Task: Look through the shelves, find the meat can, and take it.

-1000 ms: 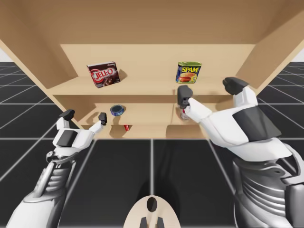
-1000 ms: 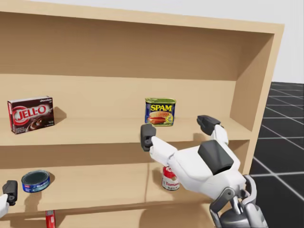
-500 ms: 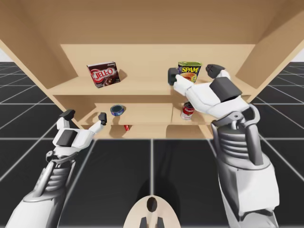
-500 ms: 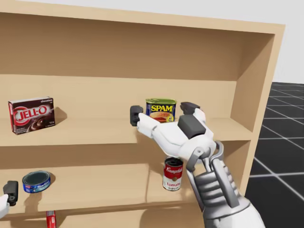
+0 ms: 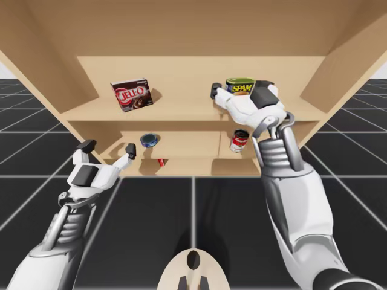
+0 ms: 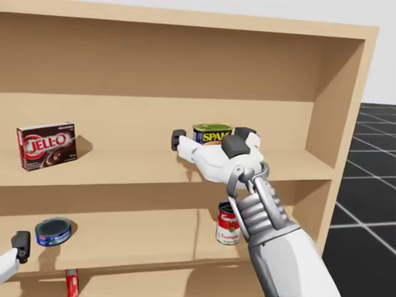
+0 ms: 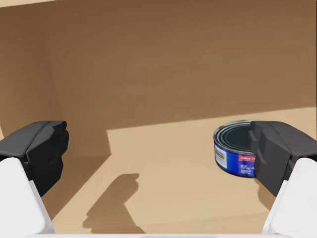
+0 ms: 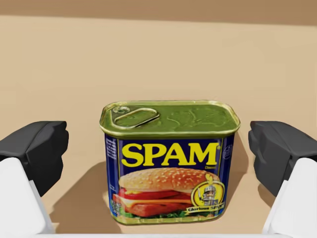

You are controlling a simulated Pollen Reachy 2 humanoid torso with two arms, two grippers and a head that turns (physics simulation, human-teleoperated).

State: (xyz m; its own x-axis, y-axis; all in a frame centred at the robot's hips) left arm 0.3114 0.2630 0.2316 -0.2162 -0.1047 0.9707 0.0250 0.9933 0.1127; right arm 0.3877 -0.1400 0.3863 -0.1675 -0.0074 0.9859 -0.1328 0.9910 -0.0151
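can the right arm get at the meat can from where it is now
Probably yes. My right gripper is open with the blue, green-lidded meat can upright between its fingers, a gap on each side, and nothing else on the shelf in the way.

Lighting's bright, soft and even. The blue rectangular meat can (image 8: 169,163) drops a fuzzy shadow on the shelf board (image 8: 297,74) beside it; the lower shelf's back panel (image 7: 173,59) looks dimmer. High view splays the side walls (image 5: 36,60) outward.
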